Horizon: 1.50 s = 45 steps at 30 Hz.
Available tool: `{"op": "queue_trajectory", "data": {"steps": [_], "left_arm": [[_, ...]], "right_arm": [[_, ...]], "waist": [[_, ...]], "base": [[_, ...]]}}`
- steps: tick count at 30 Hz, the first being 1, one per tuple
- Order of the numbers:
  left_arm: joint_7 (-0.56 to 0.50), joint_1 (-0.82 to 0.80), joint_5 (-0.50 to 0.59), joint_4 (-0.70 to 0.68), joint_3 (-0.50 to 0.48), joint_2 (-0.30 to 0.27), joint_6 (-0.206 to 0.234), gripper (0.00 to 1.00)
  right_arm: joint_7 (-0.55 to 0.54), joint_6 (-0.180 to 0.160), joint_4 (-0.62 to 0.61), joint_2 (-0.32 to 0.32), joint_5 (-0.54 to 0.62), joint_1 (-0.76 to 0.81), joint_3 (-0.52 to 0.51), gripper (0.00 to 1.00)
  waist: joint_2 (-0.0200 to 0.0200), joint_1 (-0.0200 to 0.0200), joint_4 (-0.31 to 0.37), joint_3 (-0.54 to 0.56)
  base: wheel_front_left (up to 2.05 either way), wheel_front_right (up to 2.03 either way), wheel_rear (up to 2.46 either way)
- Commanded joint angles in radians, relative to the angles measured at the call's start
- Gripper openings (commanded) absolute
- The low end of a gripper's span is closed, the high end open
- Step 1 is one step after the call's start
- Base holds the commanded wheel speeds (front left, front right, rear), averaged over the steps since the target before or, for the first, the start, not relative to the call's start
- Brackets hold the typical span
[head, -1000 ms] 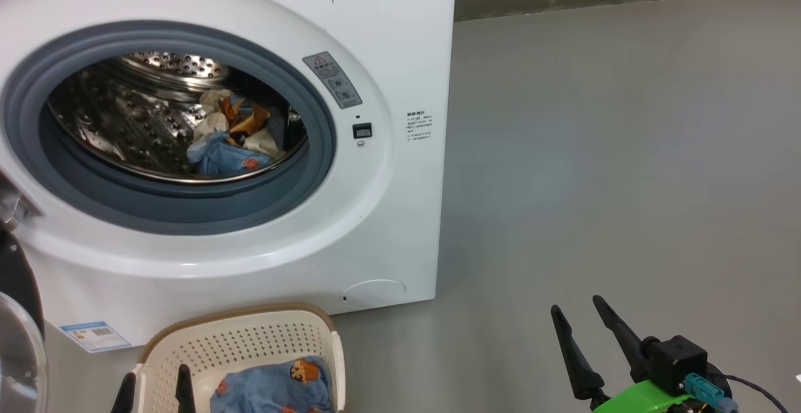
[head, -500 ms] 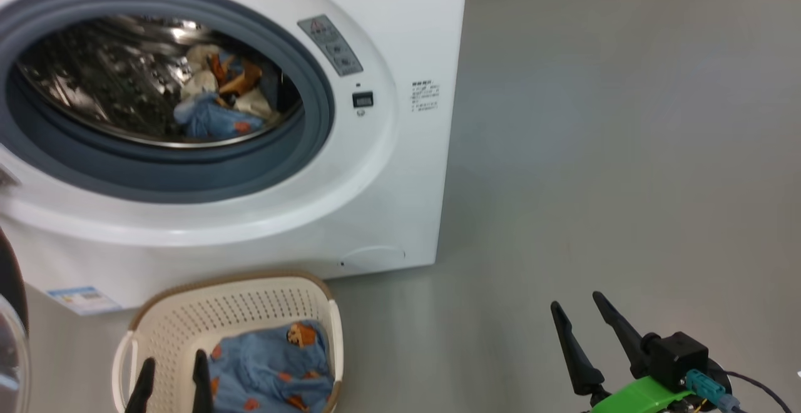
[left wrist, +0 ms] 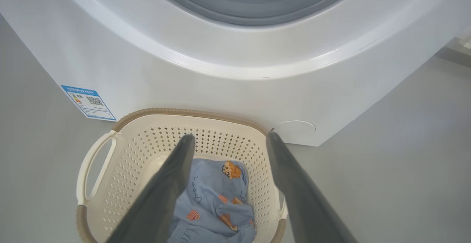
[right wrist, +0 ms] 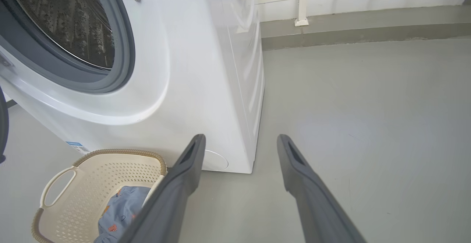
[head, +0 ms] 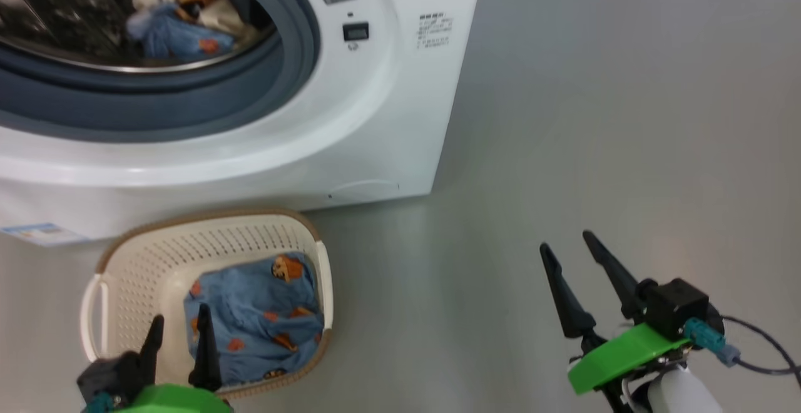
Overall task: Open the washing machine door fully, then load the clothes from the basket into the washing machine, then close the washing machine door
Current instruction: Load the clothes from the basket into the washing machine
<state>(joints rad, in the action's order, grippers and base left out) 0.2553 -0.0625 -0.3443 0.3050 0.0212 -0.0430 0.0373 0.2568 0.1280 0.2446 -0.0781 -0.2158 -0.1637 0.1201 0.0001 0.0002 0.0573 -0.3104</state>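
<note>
Because a light blue printed garment (head: 250, 313) lies in the cream perforated basket (head: 156, 256), our left gripper (head: 179, 322) hovers wide above it.

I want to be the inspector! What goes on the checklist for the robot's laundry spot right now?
Surface: grey floor, bare.
Job's things: washing machine has its opening uncovered, with clothes inside. The basket sits on the floor in front of it and holds a blue printed garment.
Clutter: nothing seen.
Pincers: left pincer open and empty, above the basket. Right pincer open and empty, over bare floor to the machine's right.
Cables: dark cable runs from a teal plug at the right wrist.
Surroundings: wall base and white railing beyond the machine.
</note>
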Motion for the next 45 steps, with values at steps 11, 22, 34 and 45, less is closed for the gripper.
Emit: {"op": "queue_trajectory", "data": {"steps": [11,22,34,45], "left_arm": [[0.006,-0.199,-0.003,0.264,-0.045,-0.007,-0.077,1.0],[0.006,-0.418,0.019,0.544,-0.078,-0.033,-0.13,1.0],[-0.008,-0.618,-0.006,0.758,-0.08,-0.097,-0.151,1.0],[-0.095,-0.756,-0.027,0.883,-0.087,-0.161,-0.13,1.0]], "right_arm": [[0.005,0.003,-0.043,-0.015,-0.008,-0.068,0.028,1.0],[0.005,0.003,-0.07,-0.006,-0.013,-0.114,0.02,1.0],[0.005,0.003,-0.084,0.012,-0.024,-0.154,0.033,1.0],[0.005,0.003,-0.077,0.024,-0.051,-0.179,0.048,1.0]], "waist": [[-0.0001,-0.0002,0.03,-0.224],[-0.0001,-0.0002,0.058,-0.386],[-0.0001,-0.0002,0.087,-0.51],[-0.0001,-0.0002,0.134,-0.597]], "base": [[0.0,0.0,0.0],[0.0,0.0,0.0],[0.0,0.0,0.0],[0.0,0.0,0.0]]}}
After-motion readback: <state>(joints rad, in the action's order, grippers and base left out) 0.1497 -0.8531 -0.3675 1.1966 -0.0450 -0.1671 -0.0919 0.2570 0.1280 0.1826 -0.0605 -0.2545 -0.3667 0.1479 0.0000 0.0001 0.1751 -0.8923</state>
